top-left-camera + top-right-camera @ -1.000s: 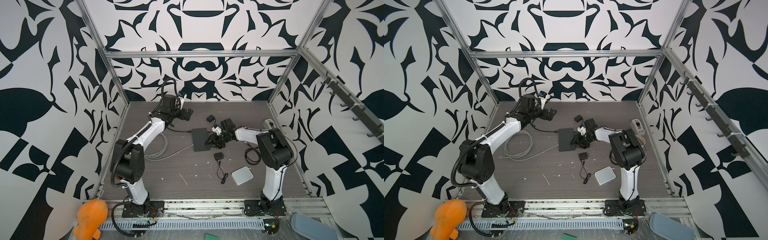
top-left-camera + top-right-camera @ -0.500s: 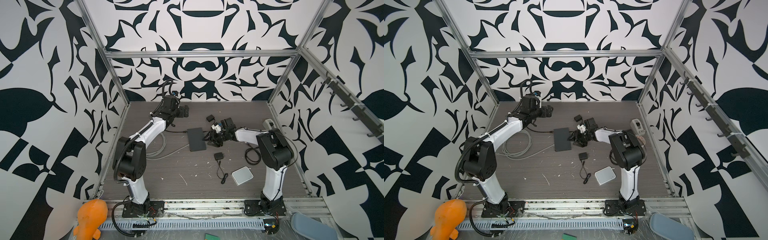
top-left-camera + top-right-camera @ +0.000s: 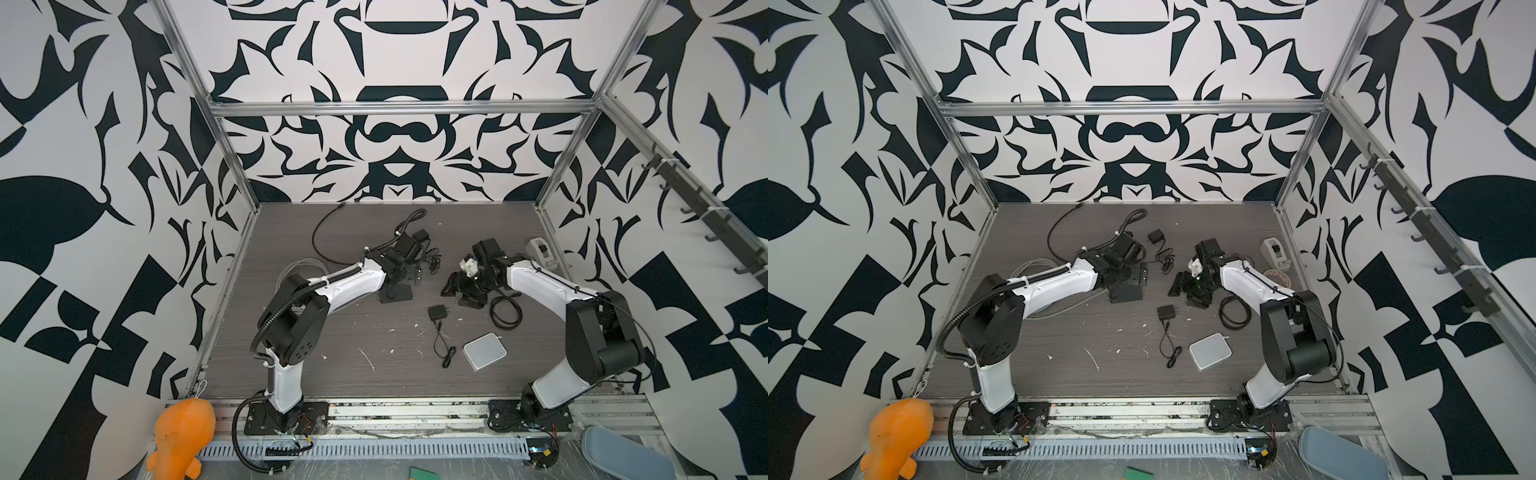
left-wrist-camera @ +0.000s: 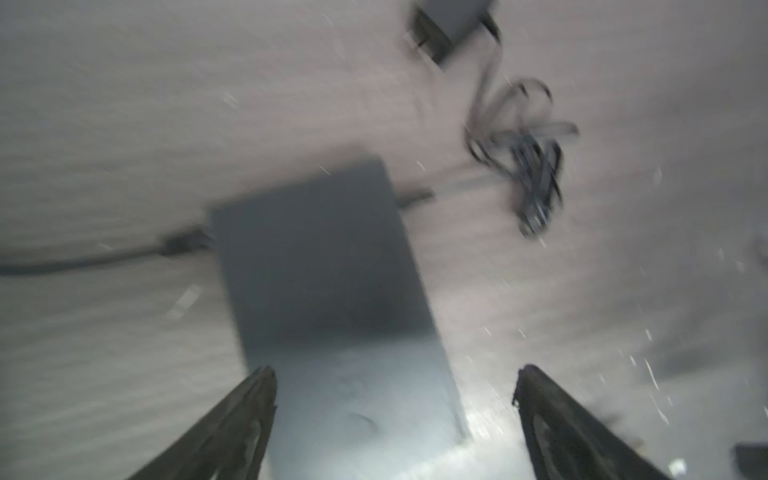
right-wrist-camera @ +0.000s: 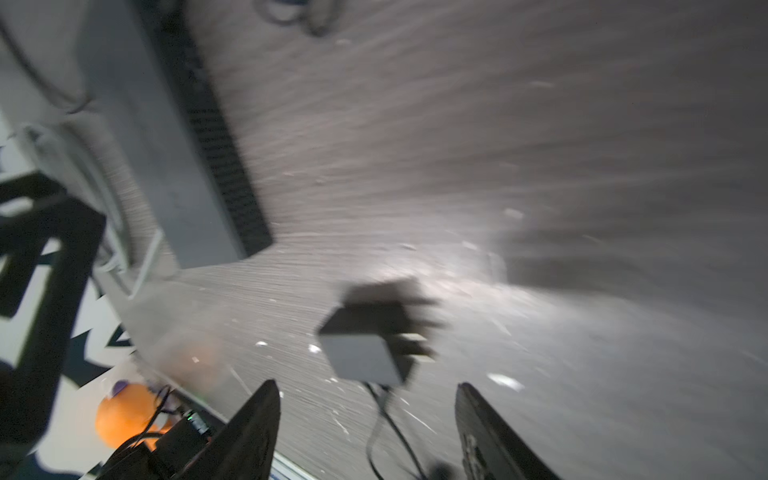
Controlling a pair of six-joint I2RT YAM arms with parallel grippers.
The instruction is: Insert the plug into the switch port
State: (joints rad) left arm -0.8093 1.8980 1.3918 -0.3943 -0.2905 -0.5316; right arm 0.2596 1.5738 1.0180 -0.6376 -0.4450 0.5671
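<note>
Adapter (image 3: 437,311), white box (image 3: 485,351), coiled cable (image 3: 493,312) near switch (image 3: 397,294)

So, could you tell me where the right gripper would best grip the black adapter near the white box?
Probably the blocky body of the adapter, across its flat sides, coming down from above: it lies flat, just ahead of the open right gripper, while its cable is thin and slack.

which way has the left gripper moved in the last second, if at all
yes, the left gripper came toward the front, nearer the white box, which stayed put; it's now over the black box
</note>
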